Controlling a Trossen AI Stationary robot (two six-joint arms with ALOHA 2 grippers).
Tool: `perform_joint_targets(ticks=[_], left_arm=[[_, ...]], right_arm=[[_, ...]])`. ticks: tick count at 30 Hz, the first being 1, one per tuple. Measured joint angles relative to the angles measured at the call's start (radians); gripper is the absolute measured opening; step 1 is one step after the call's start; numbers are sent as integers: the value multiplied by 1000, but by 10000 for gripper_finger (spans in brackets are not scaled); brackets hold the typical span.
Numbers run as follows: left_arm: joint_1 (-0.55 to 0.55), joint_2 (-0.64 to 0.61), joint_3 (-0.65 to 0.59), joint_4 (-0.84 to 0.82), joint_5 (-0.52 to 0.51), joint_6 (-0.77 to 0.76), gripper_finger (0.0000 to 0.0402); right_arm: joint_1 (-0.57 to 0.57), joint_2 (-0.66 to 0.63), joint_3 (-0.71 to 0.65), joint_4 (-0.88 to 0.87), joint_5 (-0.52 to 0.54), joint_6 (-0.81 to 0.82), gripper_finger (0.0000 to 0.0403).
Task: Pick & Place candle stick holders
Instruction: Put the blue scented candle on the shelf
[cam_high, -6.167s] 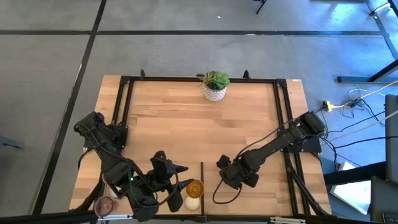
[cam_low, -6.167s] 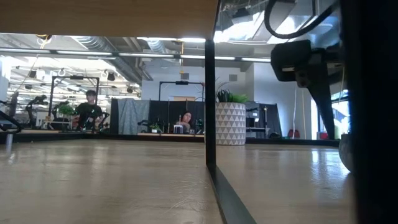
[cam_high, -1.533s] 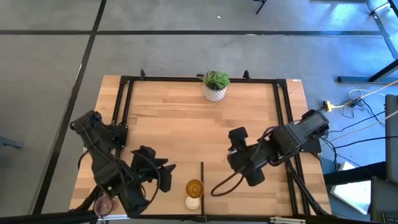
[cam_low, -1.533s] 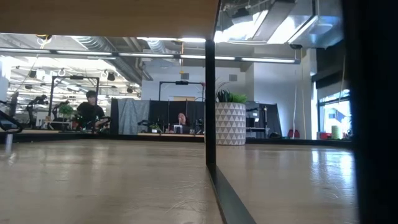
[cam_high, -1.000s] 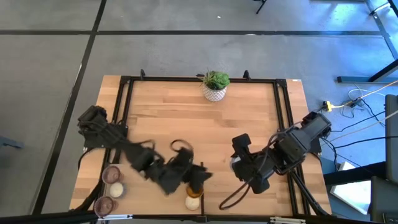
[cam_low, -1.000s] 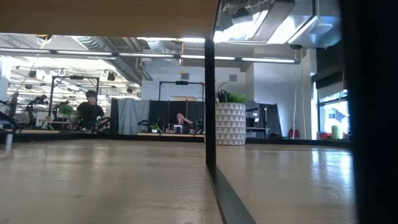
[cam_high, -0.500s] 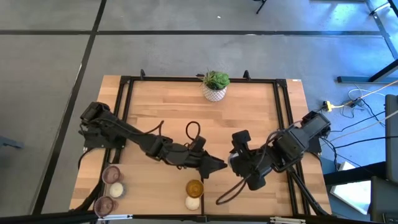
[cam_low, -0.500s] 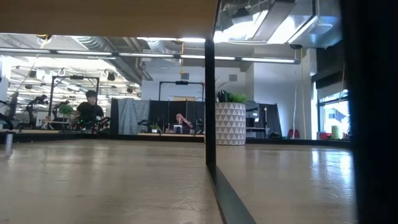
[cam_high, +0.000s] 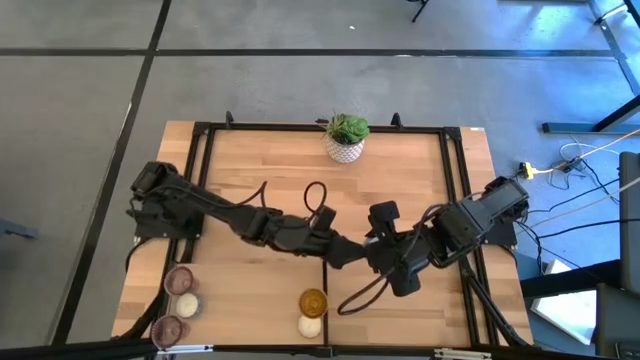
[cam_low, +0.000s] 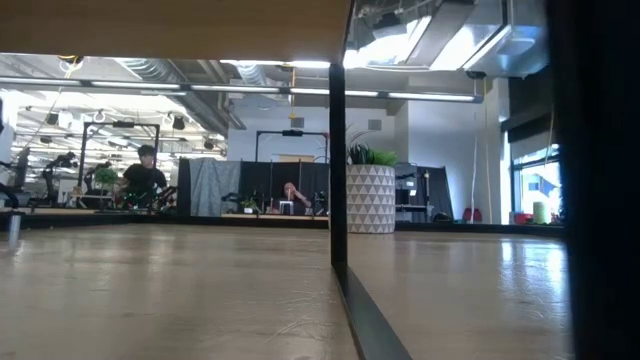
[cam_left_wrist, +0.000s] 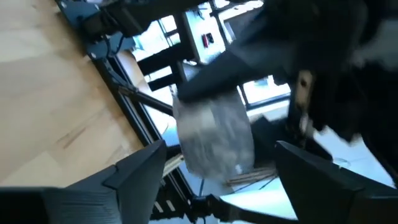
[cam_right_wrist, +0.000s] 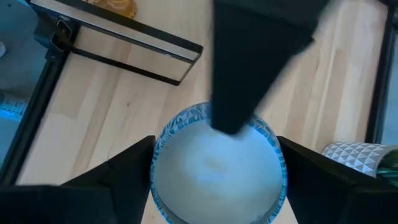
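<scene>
My right gripper (cam_right_wrist: 214, 180) pinches one white holder (cam_right_wrist: 216, 165) above mid-table, and my left gripper (cam_left_wrist: 214, 165) reaches it with fingers spread. Five more holders sit near the front edge: two pinkish (cam_high: 181, 281), one white, one amber (cam_high: 313, 301), one cream (cam_high: 309, 325).

Left claw (cam_high: 352, 252) agape, stretched mid-table against the right claw (cam_high: 385, 258), fingers clamped.
</scene>
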Motion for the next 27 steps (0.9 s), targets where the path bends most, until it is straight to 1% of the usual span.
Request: perform_joint_targets(ticks=[4, 11, 13, 24, 27], left_arm=[[27, 0, 0, 11, 22, 1, 307], [74, 0, 0, 50, 85, 17, 308], [80, 0, 0, 48, 88, 18, 308], [80, 0, 0, 42, 93, 20, 308], [80, 0, 0, 41, 92, 20, 302]], right_arm=[[-7, 0, 0, 0, 14, 1, 295], [-28, 0, 0, 40, 34, 8, 295], [-40, 0, 0, 42, 48, 8, 295], [-95, 0, 0, 99, 49, -4, 295], [-102, 0, 0, 102, 51, -9, 295]])
